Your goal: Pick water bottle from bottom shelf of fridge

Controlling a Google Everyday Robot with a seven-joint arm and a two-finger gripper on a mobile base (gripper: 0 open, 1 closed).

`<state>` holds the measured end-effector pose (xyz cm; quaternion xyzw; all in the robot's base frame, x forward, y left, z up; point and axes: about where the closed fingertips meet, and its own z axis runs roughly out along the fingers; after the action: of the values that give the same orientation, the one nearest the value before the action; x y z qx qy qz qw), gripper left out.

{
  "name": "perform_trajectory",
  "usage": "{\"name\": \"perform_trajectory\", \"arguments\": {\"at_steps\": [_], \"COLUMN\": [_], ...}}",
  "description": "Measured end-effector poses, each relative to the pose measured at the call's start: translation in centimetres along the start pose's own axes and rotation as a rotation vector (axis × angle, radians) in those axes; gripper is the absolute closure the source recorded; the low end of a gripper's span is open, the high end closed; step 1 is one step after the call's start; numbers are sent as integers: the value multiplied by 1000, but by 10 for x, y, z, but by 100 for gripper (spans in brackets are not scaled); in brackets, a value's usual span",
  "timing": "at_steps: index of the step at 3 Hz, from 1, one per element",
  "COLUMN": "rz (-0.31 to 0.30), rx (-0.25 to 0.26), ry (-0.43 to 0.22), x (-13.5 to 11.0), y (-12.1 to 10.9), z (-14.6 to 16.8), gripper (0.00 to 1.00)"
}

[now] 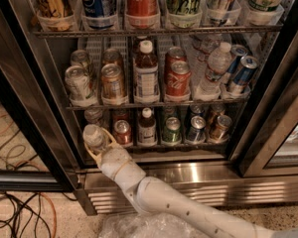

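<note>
The fridge (268,128) stands open with steel frame and glass doors. Its bottom shelf (184,144) holds cans and a dark-liquid bottle. My gripper (97,142) is at the shelf's left front, its tan fingers (111,139) shut around the small clear water bottle (93,136). The bottle stands upright with its pale cap up, at the shelf's front edge. My white arm (164,202) runs from the lower right up to it.
A red can (122,132) and a dark bottle (147,128) stand just right of the gripper. A taller clear bottle (214,68) is on the middle shelf. The louvred base grille (203,195) lies below. Cables (20,217) lie on the floor at left.
</note>
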<state>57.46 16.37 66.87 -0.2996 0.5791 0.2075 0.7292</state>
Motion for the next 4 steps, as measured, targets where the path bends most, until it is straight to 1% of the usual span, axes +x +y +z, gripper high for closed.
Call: {"name": "perform_trajectory", "arguments": {"at_steps": [1, 2, 3, 4], "rz": [42, 67, 102, 124], "rx": [-130, -242, -308, -297], "ry": [93, 166, 204, 225], "x": [2, -11, -29, -46], "y": [0, 2, 4, 2], "z": [-28, -59, -93, -129], "gripper": [100, 100, 100, 100]}}
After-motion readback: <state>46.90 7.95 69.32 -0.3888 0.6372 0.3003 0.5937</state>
